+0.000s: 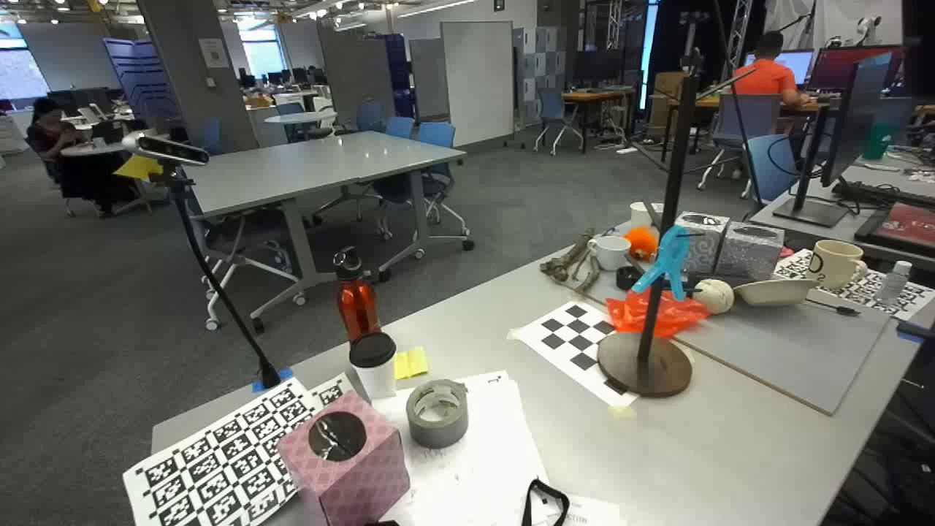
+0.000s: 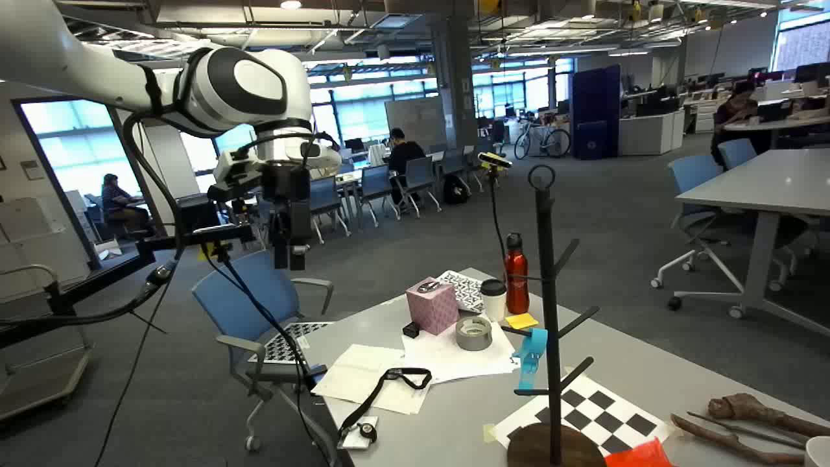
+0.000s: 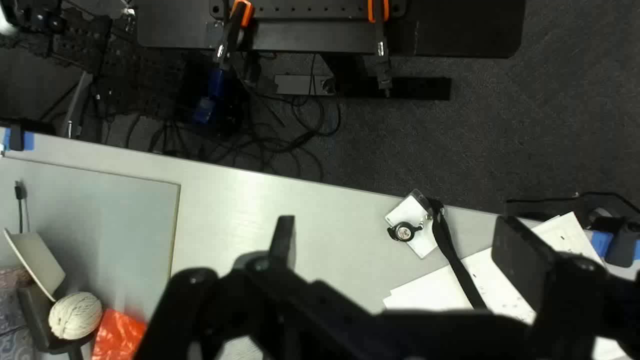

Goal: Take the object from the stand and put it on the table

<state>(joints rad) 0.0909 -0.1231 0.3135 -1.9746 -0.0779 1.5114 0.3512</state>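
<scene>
Blue object (image 2: 533, 348) on stand (image 2: 550, 292) (hand (image 2: 289, 258) well apart)

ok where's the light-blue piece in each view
In an exterior view: light-blue piece, right of centre.
In an exterior view: light-blue piece, lower right of centre.
In the wrist view: not visible.
Shared landmark: orange-red plastic, bottom left in the wrist view, near the stand's base in both exterior views.

In an exterior view: stand (image 1: 672, 190) with clip (image 1: 670, 257) hung on it, right of centre on the table (image 1: 730, 453); bag (image 1: 679, 315) just behind its base (image 1: 661, 376), checkerboard (image 1: 573, 340) at the base's left. Lower left of frame: tissue box (image 1: 358, 467) at right edge of marker sheet (image 1: 219, 456), tape roll (image 1: 438, 432) right of the box on papers (image 1: 504, 446), cup (image 1: 376, 380) behind-left of the tape roll, bottle (image 1: 357, 305) behind the cup.
</scene>
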